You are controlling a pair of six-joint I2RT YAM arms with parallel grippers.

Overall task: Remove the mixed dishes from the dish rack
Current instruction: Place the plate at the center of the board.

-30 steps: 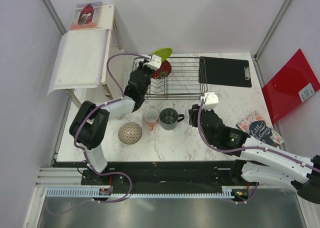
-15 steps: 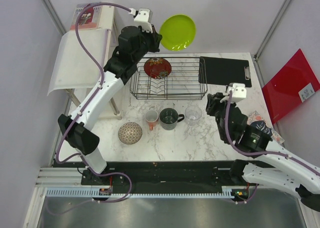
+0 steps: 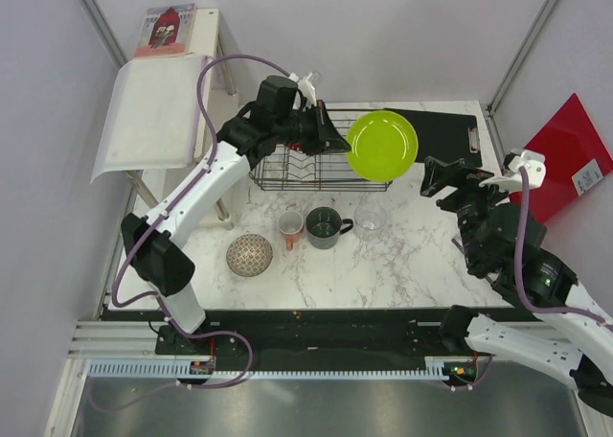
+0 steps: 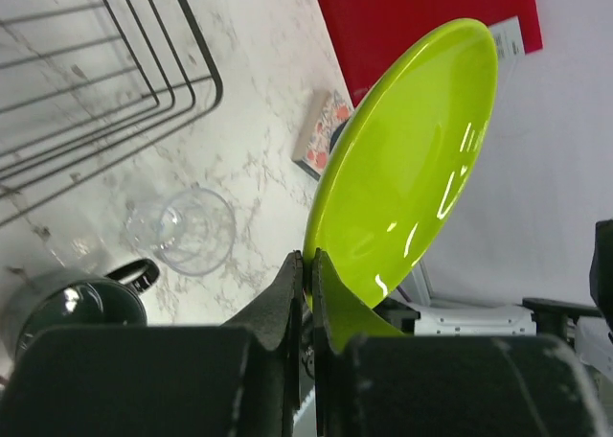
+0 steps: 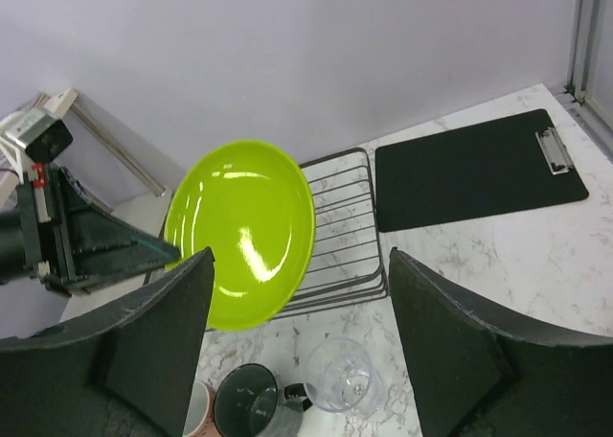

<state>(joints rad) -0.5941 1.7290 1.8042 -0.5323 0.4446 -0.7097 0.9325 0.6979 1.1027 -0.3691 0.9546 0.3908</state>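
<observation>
My left gripper (image 3: 337, 142) is shut on the rim of the lime-green plate (image 3: 381, 145), held in the air over the right end of the dish rack (image 3: 287, 173). In the left wrist view both pads pinch the plate (image 4: 412, 159) at its lower edge, at the left gripper (image 4: 308, 264). On the marble in front of the rack stand a patterned bowl (image 3: 249, 255), an orange-red cup (image 3: 290, 228), a dark grey mug (image 3: 326, 226) and a clear glass (image 3: 370, 217). My right gripper (image 3: 445, 176) hangs open and empty right of the glass (image 5: 343, 375), facing the plate (image 5: 244, 231).
A black clipboard (image 3: 431, 135) lies behind and right of the rack. A red folder (image 3: 556, 159) leans at the far right. A white shelf stand (image 3: 158, 111) stands left of the table. A small book (image 4: 321, 135) lies on the marble at the right.
The left arm swung the plate right and slightly up, over the rack's right end. The right gripper drew back from the glass to the right and opened wide.
</observation>
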